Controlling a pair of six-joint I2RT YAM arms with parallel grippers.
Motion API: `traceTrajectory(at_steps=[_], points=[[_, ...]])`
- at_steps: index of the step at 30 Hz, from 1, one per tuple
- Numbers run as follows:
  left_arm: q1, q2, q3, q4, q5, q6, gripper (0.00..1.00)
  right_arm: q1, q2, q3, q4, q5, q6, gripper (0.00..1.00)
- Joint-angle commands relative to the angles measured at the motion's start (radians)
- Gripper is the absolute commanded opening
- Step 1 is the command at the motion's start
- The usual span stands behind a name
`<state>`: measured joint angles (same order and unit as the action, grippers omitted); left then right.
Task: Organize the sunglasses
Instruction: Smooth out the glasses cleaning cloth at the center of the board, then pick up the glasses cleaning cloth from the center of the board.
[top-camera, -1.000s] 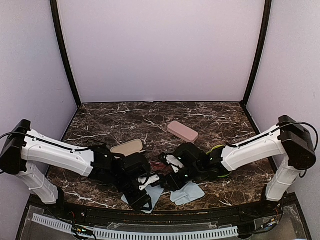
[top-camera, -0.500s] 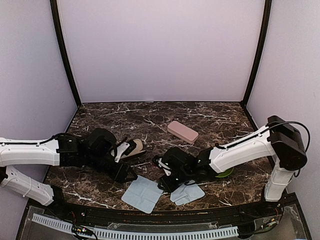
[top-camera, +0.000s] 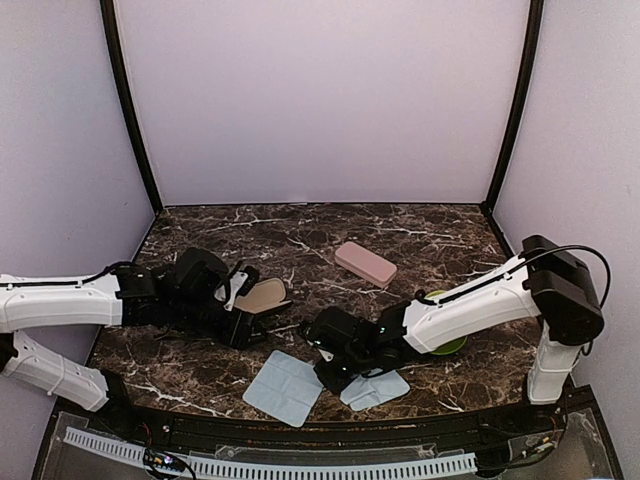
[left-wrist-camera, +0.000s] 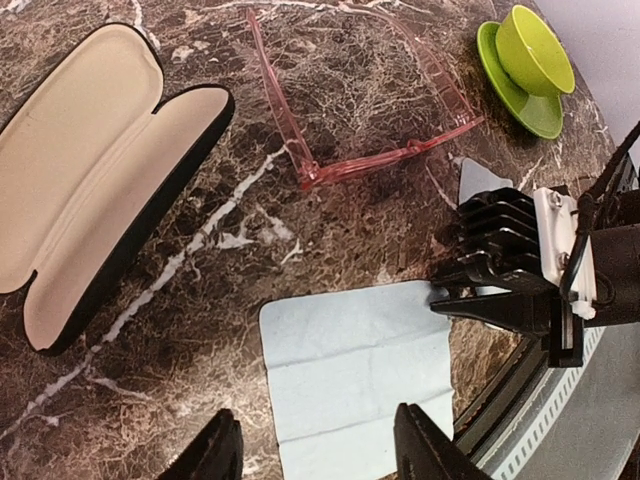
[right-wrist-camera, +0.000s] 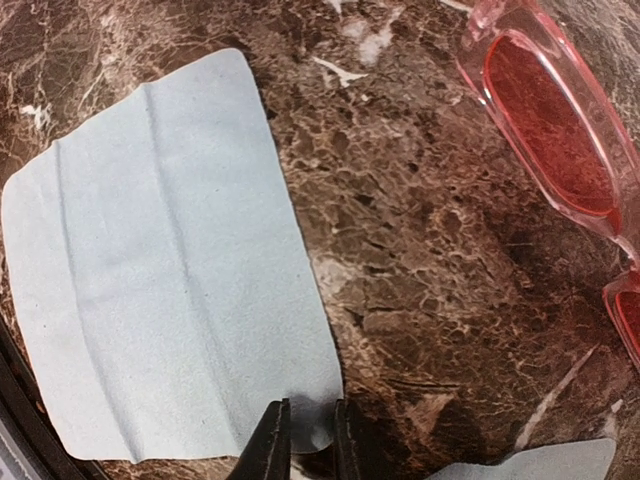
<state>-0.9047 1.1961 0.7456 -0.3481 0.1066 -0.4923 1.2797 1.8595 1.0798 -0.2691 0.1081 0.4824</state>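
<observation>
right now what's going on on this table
Two robot arms are tidying sunglasses. The right gripper is down at a corner of the larger light blue cloth, jaws narrow around it; whether it grips yet is unclear. The left gripper hovers open and empty near the open black case. The pink sunglasses lie unfolded on the marble table beside it, not yet in any case.

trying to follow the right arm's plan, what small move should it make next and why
Likely raise the right gripper slightly, lifting the light blue cloth off the dark marble table. Its jaws stand narrowly pinched on the cloth's corner while the rest lies flat. The open black hard case with beige lining is empty, so the cloth could go there.
</observation>
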Motion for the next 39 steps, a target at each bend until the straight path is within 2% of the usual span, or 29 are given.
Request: traceTrajectory(at_steps=[1, 7, 13, 18, 28, 39], points=[[0.011, 0.022, 0.001, 0.026, -0.001, 0.016, 0.54, 0.014, 0.026, 0.017, -0.057, 0.056, -0.014, 0.15], [0.019, 0.087, -0.022, 0.091, 0.048, 0.043, 0.52, 0.012, 0.016, 0.019, -0.062, 0.091, -0.038, 0.09], [0.030, 0.183, -0.024, 0.167, 0.114, 0.087, 0.40, -0.005, 0.005, 0.012, -0.040, 0.076, -0.084, 0.00], [0.037, 0.257, 0.001, 0.184, 0.137, 0.113, 0.34, -0.031, -0.015, -0.006, -0.001, 0.039, -0.114, 0.00], [0.072, 0.380, 0.066, 0.176, 0.152, 0.181, 0.34, -0.082, -0.035, -0.009, 0.002, -0.008, -0.223, 0.00], [0.076, 0.448, 0.127, 0.151, 0.139, 0.248, 0.33, -0.116, -0.039, -0.003, 0.021, -0.106, -0.330, 0.00]])
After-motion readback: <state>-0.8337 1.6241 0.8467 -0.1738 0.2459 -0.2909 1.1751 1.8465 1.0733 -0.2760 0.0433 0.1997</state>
